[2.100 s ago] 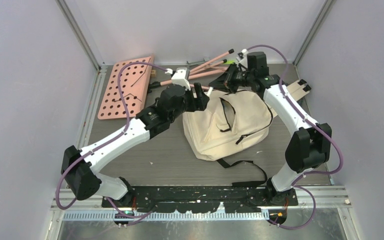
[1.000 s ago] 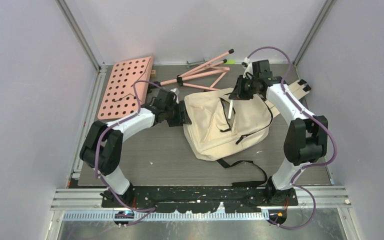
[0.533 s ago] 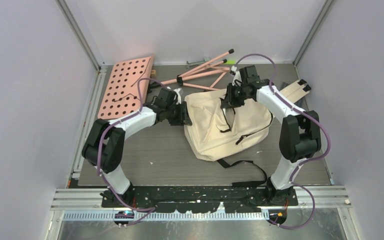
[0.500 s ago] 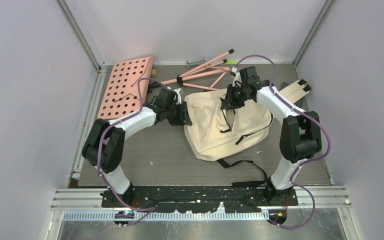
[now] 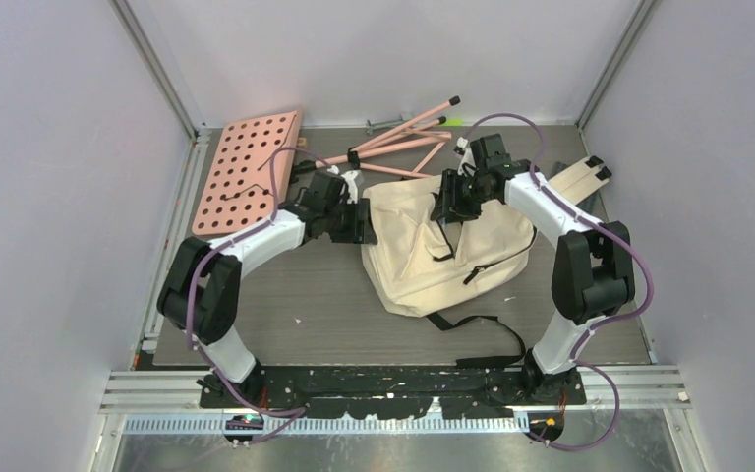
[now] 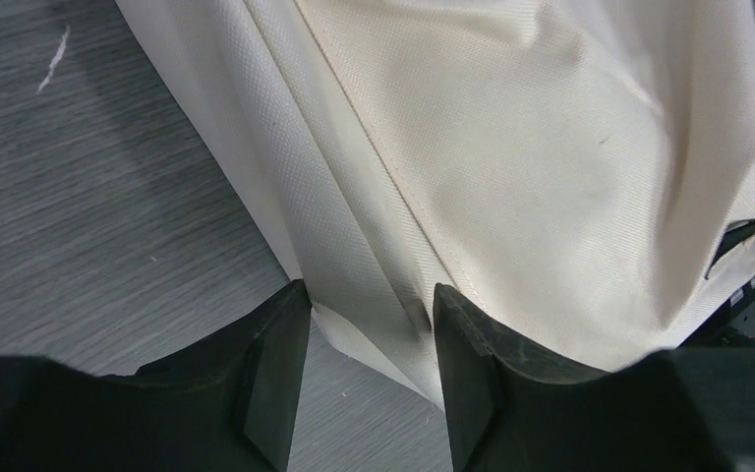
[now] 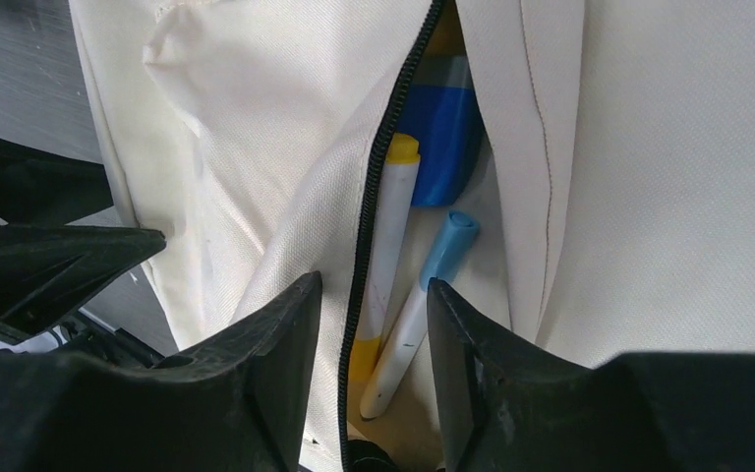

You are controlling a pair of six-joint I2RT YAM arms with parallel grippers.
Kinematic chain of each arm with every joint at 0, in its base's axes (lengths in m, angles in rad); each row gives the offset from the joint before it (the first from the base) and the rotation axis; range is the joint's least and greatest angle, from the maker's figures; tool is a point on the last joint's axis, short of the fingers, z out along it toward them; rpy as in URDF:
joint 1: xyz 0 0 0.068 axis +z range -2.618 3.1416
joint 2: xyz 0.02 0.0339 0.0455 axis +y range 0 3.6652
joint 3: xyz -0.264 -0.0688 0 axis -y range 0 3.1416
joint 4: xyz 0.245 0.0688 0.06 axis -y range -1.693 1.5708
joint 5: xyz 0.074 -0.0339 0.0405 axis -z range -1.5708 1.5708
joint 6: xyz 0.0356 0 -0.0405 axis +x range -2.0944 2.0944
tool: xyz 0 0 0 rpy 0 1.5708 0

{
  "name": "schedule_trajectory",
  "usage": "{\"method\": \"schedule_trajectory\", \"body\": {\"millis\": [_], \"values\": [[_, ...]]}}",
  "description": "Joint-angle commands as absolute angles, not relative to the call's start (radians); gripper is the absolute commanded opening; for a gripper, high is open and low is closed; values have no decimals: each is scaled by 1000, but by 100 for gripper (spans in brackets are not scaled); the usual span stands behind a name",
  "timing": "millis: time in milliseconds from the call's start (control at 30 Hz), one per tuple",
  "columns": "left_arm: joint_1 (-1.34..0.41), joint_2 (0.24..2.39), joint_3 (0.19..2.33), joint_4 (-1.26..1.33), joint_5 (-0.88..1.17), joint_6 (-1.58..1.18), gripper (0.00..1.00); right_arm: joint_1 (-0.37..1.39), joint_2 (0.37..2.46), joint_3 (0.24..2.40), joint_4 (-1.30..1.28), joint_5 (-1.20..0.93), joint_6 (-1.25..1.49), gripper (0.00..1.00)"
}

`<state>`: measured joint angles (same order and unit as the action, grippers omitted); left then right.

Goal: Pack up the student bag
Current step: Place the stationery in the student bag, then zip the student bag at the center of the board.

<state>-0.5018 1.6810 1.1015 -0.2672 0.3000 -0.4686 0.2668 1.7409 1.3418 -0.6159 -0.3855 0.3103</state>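
Cloth fills both wrist views. We find the bag lying flat in the middle of the table, between the two arms, with its slit open toward the far end. Our right claw hangs straight over that slit, jaws partly apart with nothing between them. Below it, inside the pocket, a yellow-capped marker and a blue-capped marker lie side by side. The slit's long axis runs in line with the gap between those jaws, so the right arm is plainly the nearer one for anything going in there. Our left claw sits low at the bag's left edge, with the bag to its right. Its jaws stand partly apart astride a fold of the cloth, and we judge they are not clamping it. Beyond the bag lie pink rods and a pink board, both outside it. We reckon the next move needs the left claw to close on that fold and lift, widening the slit.
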Motion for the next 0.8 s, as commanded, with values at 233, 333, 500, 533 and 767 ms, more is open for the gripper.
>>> {"method": "schedule_trajectory", "body": {"millis": [233, 333, 500, 533, 767], "values": [[-655, 1463, 1159, -132, 197, -156, 53, 273, 1572, 1415, -661, -309, 303, 54], [-730, 1478, 1192, -123, 221, -98, 54, 272, 1496, 1397, -668, -245, 310, 54], [-833, 1547, 1230, -124, 259, -46, 51, 272, 1357, 1314, -672, -121, 336, 57], [-852, 1560, 1237, -124, 264, -35, 51, 271, 1342, 1290, -672, -102, 340, 57], [-915, 1668, 1305, -133, 285, 38, 47, 269, 1220, 1165, -703, -38, 383, 57]]}}
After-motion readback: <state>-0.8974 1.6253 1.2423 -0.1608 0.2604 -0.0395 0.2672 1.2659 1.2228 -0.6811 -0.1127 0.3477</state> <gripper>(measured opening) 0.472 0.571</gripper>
